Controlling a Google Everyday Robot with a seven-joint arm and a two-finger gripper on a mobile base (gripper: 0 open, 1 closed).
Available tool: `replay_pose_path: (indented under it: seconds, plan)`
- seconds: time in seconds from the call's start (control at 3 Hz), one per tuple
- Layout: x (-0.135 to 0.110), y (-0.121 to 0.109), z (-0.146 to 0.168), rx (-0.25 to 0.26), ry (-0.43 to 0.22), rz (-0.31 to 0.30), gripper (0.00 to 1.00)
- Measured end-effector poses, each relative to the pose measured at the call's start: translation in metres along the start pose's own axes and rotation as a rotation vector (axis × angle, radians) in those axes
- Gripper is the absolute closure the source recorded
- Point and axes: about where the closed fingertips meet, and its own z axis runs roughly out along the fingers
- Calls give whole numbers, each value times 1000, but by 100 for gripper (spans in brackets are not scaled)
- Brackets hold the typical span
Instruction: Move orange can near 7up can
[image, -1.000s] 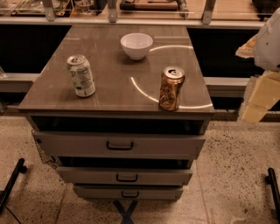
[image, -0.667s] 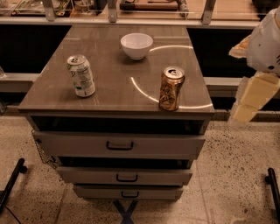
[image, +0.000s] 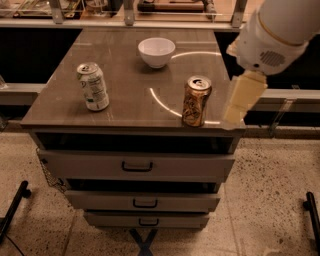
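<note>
The orange can (image: 196, 101) stands upright near the front right edge of the brown cabinet top (image: 125, 85). The 7up can (image: 93, 86), whitish and pale green, stands upright at the front left of the same top, well apart from the orange can. My gripper (image: 241, 100) hangs at the right edge of the cabinet top, just to the right of the orange can and not touching it. The white arm (image: 277, 30) rises behind it to the upper right.
A white bowl (image: 156, 51) sits at the back middle of the cabinet top. Drawers (image: 136, 166) with dark handles fill the cabinet front below. A shelf rail (image: 150, 21) runs along the back. Speckled floor (image: 270, 200) surrounds the cabinet.
My arm and gripper have moved left, from beyond the right side to the right edge of the cabinet top beside the orange can. The cans and bowl have not moved.
</note>
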Motion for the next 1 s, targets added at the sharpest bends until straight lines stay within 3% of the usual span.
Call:
replay_pose_path:
  seconds: [0.33, 1.0]
  plan:
    - [-33, -25, 20, -15, 33, -15, 0]
    - [-70, -45, 63, -114, 130, -72, 0]
